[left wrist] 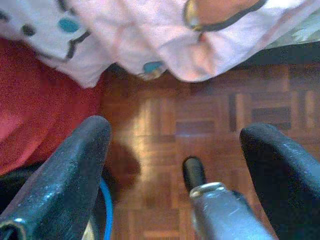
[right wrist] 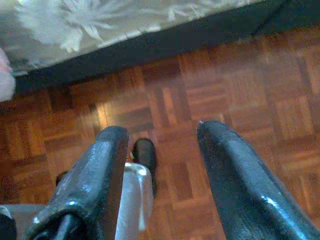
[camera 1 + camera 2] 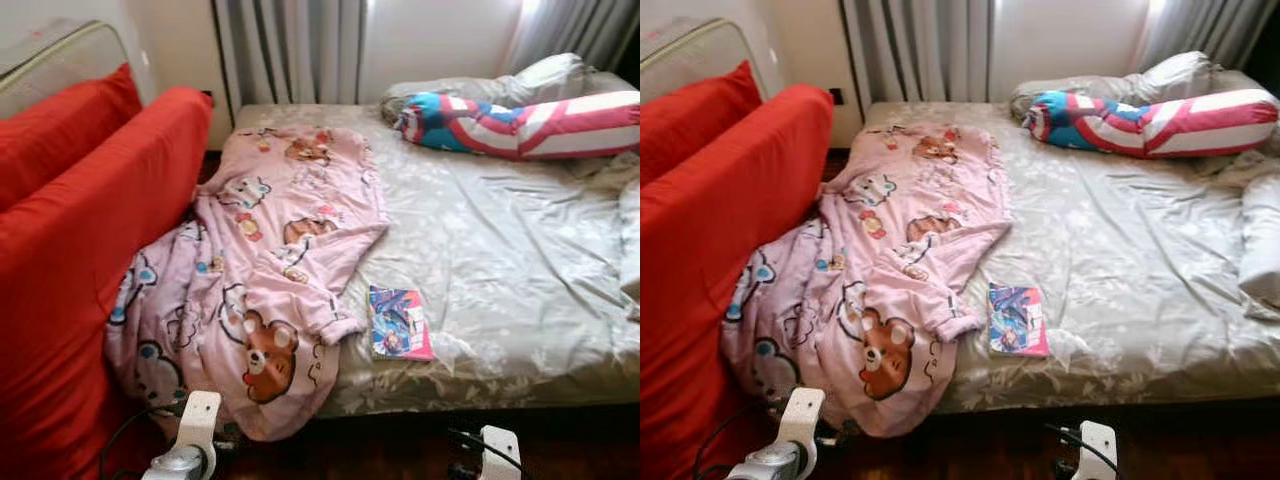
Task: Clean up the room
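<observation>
Bed [image 3: 500, 270]: the biggest thing before me, running from 12 o'clock across to 3 o'clock, covered in a pale grey sheet with a leaf pattern, rumpled toward the far right corner.
Red cushions [image 3: 90, 260]: two large red pads standing on edge at 9 o'clock, against the bed's left side.
Pink blanket [image 3: 270, 270]: printed with cartoon bears, lying down the left part of the bed at about 11 o'clock — its lower end spills off the edge toward the floor and bunches against the nearer red cushion.
Bolster pillow [image 3: 520, 125]: striped red, white and blue, lying across the head of the bed at 1 o'clock, with a grey pillow [image 3: 540, 78] touching it just behind.
Curtains [image 3: 290, 50]: grey folds on the far wall at 12 o'clock.
Book [image 3: 400, 322]: a thin colourful one lying flat near the bed's front edge, just right of the blanket's cuff, dead ahead of me.
Floor [image 2: 210, 100]: dark wood parquet — it shows beneath both my wrists, along the bed's base.
Left gripper [image 1: 175, 150]: low at 7 o'clock, over the parquet just below the blanket's hanging hem; my fingers [image 1: 75, 170] are spread wide and hold nothing.
Right gripper [image 2: 160, 150]: low at 5 o'clock, over the parquet beside the bed's edge; fingers apart, nothing between them.
</observation>
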